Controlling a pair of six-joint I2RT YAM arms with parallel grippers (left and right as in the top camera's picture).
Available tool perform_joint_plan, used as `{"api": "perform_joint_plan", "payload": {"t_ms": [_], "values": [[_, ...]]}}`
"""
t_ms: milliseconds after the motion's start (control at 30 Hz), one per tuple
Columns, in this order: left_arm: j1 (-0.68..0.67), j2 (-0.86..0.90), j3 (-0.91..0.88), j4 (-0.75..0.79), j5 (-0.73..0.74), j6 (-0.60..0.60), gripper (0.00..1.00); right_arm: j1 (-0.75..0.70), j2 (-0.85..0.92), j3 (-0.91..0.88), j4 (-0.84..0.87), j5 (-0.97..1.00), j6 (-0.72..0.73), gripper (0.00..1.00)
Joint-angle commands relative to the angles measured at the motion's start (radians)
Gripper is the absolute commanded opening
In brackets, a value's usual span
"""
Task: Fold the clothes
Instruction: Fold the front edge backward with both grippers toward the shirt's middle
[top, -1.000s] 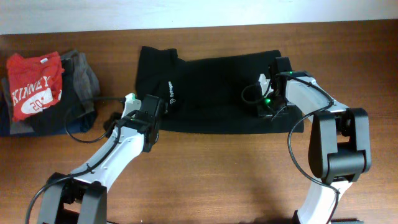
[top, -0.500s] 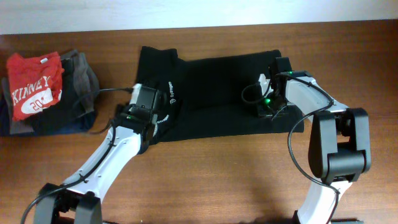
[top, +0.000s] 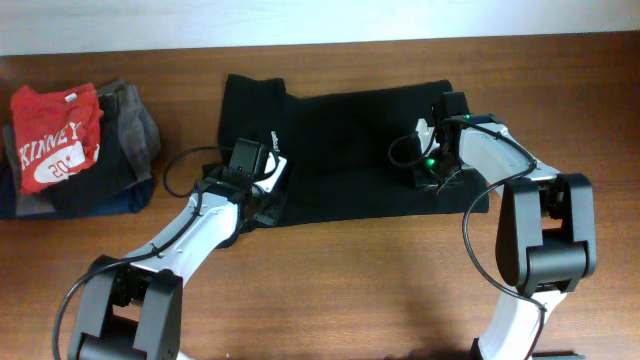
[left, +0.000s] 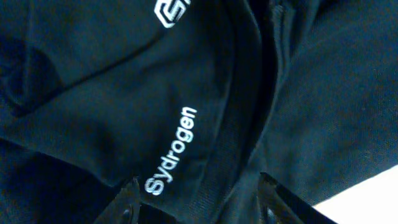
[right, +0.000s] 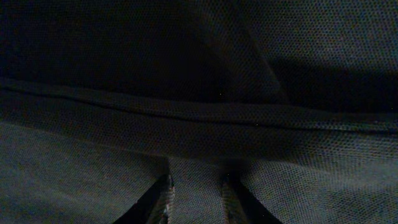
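The black long-sleeved garment (top: 340, 150) lies spread flat across the middle of the wooden table, with small white logo marks near its left end. My left gripper (top: 266, 172) rests on that left end. In the left wrist view its fingers (left: 199, 200) are wide apart and open over the collar band beside the white "Sydrogen" print (left: 171, 152). My right gripper (top: 433, 165) sits on the garment's right end. In the right wrist view its fingers (right: 198, 198) are close together with a strip of black cloth (right: 199, 118) pinched between them.
A pile of folded clothes lies at the far left: a red "KINNEY" shirt (top: 55, 135) on top of grey and dark navy garments (top: 135, 125). Bare wooden table (top: 350, 280) lies in front of the black garment. A white wall edge runs along the back.
My left arm has moved from the garment's lower left edge to the right and down onto the collar area. The right arm has not moved.
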Motion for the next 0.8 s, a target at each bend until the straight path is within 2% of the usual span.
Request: {"api": "perform_joint_plan", "payload": {"t_ms": [0, 133, 267, 333, 400, 767], "values": [[0.002, 0.016, 0.017, -0.013, 0.042, -0.006, 0.58, 0.001, 0.037, -0.003, -0.004, 0.025, 0.001, 0.32], [0.002, 0.051, 0.016, -0.035, 0.037, -0.006, 0.53, 0.001, 0.037, -0.003, -0.01, 0.026, 0.001, 0.32], [0.002, 0.078, 0.016, -0.01, -0.04, -0.033, 0.5, 0.001, 0.037, -0.003, -0.01, 0.026, 0.001, 0.32], [0.002, 0.078, 0.016, 0.005, -0.041, -0.033, 0.41, 0.001, 0.037, -0.003, -0.01, 0.026, 0.001, 0.32], [0.002, 0.078, 0.016, 0.015, -0.05, -0.033, 0.38, 0.001, 0.037, -0.003, -0.01, 0.026, 0.001, 0.32], [0.002, 0.069, 0.08, -0.035, -0.102, -0.032, 0.38, 0.001, 0.037, -0.003, -0.011, 0.026, 0.001, 0.32]]}}
